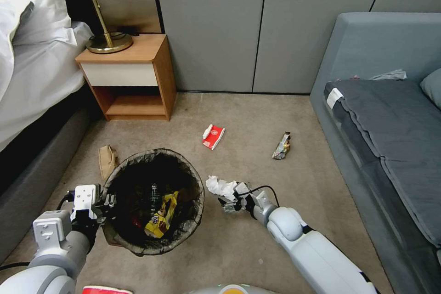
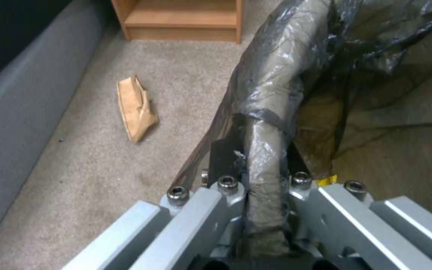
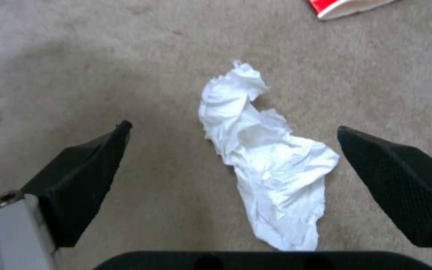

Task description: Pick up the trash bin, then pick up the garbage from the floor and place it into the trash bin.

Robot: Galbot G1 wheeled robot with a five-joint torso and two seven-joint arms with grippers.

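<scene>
Head view is showing the trash bin [image 1: 154, 202] sitting low on the carpet in front of the robot, toward its left, with the left gripper [image 1: 108, 202] clamped on the near-left part of its bag-covered rim. From the left wrist view, the left gripper [image 2: 261, 165] is pinching that rim [image 2: 271, 112] between closed fingers, the thin dark liner bunching and looking slippery under the pads, so the hold probably depends on the stiff plastic edge beneath the film. A yellow snack wrapper [image 1: 161, 216] and a clear bottle [image 1: 154, 195] are already lying inside the bin. Just beside the bin on the robot's right, the crumpled white tissue [image 1: 220, 187] is lying on the floor, and the right gripper [image 1: 229, 202] is hovering right at it. In the right wrist view, the right gripper [image 3: 231, 129] is standing wide open, its black fingers [image 3: 396, 180] straddling the tissue [image 3: 266, 168] without touching it. The tissue looks nearly weightless, soft and easily crushed, so closing around its thicker bunched middle, low to the carpet, seems the safest hold; a loose tail could slip free. Farther off, the red-white carton [image 1: 213, 137], a small dark wrapper [image 1: 282, 146] and the brown paper bag [image 1: 107, 161] are lying on the floor.
</scene>
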